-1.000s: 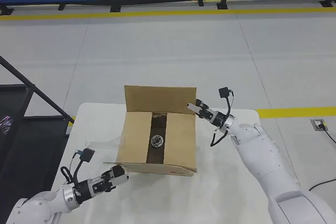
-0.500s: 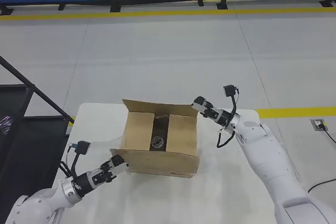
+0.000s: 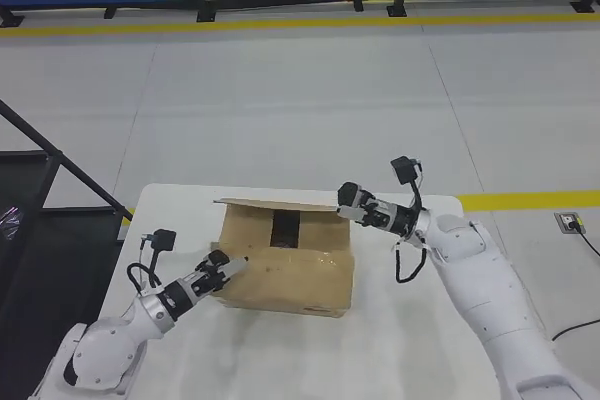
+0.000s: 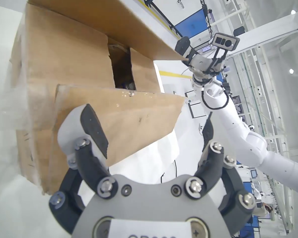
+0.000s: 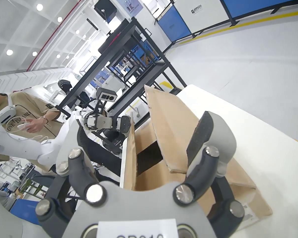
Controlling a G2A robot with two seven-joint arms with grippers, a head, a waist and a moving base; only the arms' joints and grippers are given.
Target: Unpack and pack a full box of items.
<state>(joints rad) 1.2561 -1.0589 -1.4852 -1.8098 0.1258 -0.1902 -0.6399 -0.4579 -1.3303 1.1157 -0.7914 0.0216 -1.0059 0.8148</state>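
Top view: left gripper (image 3: 225, 268) at 8 o'clock, right gripper (image 3: 348, 197) at 2, both released; unclamped flaps (image 3: 290, 262) of box (image 3: 300, 298) may spring open

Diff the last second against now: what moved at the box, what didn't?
Left tool came up and in, folding the near flap inward over the opening. Right tool swung inward, pushing the far flap down over the opening. Both tools are open, with nothing gripped. Box stayed roughly in place on the table.
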